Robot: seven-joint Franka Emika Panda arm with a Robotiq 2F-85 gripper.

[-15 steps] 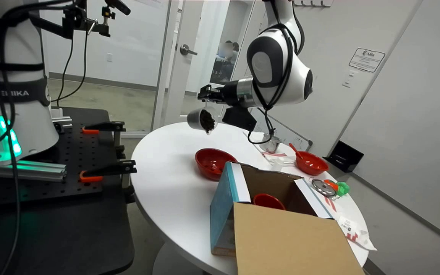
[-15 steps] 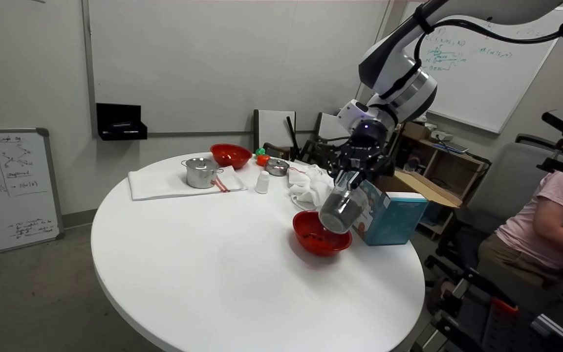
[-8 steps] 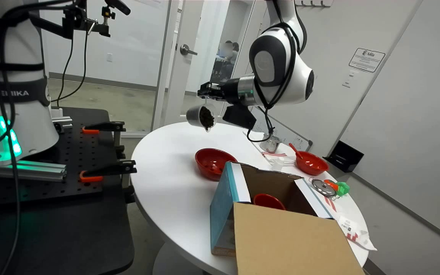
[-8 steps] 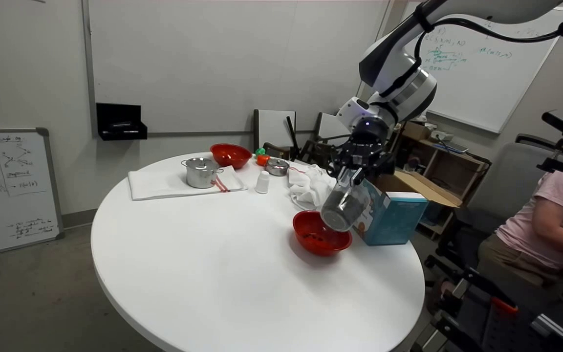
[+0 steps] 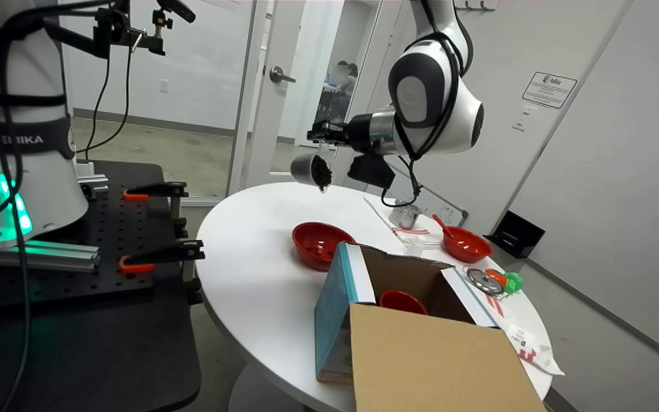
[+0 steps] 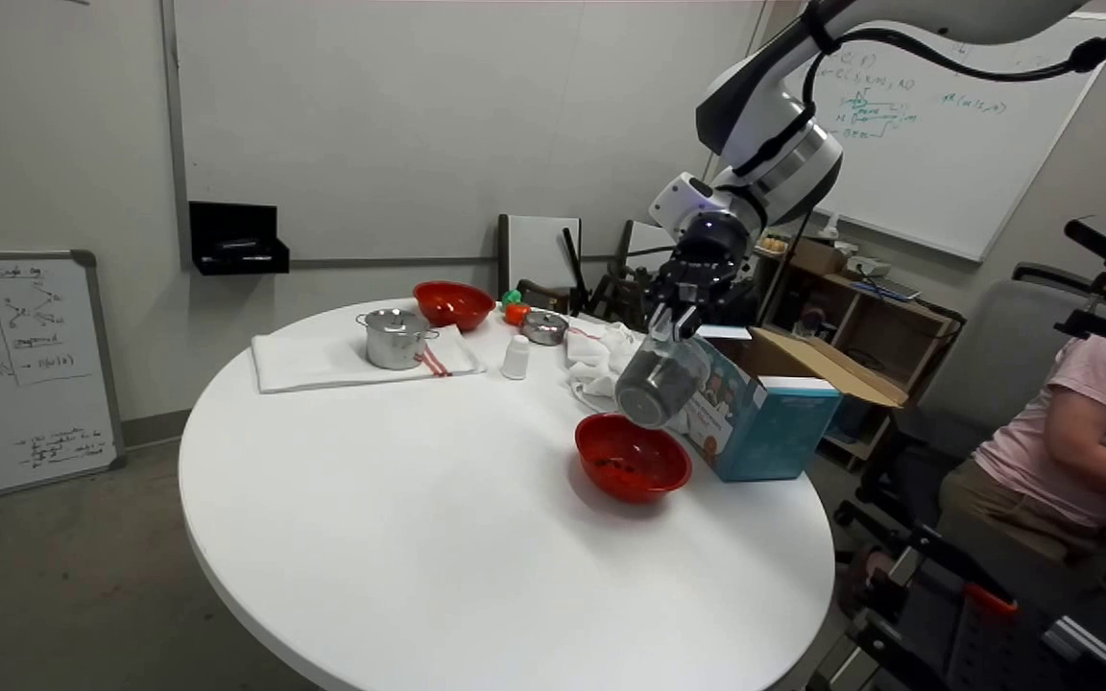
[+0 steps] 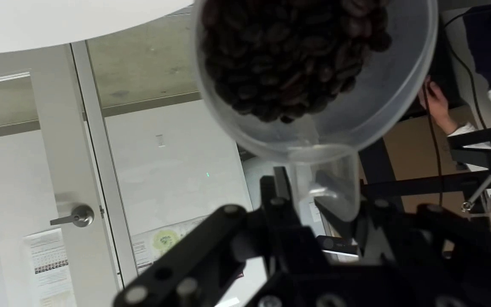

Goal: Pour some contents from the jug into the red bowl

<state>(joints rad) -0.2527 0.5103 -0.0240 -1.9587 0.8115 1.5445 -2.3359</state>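
The jug is a clear plastic cup with a handle, in both exterior views (image 5: 303, 170) (image 6: 654, 386). In the wrist view the jug (image 7: 384, 96) holds many dark beans. My gripper (image 5: 319, 136) (image 6: 680, 321) is shut on the jug's handle; the wrist view also shows the gripper (image 7: 303, 189) there. The jug is tilted on its side in the air, beans near its mouth. The wide red bowl (image 5: 319, 243) (image 6: 635, 463) stands on the table, apart from the jug and lower, with a few dark beans inside. No beans are seen falling.
An open blue cardboard box (image 5: 332, 320) (image 6: 779, 432) with a red cup-like thing (image 5: 403, 301) inside stands beside the bowl. Another red bowl (image 5: 467, 245) (image 6: 454, 307), a metal pot (image 6: 396, 341), a white bottle (image 6: 516, 358) and cloths (image 6: 294, 367) lie farther off.
The gripper and jug have risen a little and shifted, rightward in an exterior view and leftward in an exterior view from another side. The jug stays tilted. The bowl has not moved.
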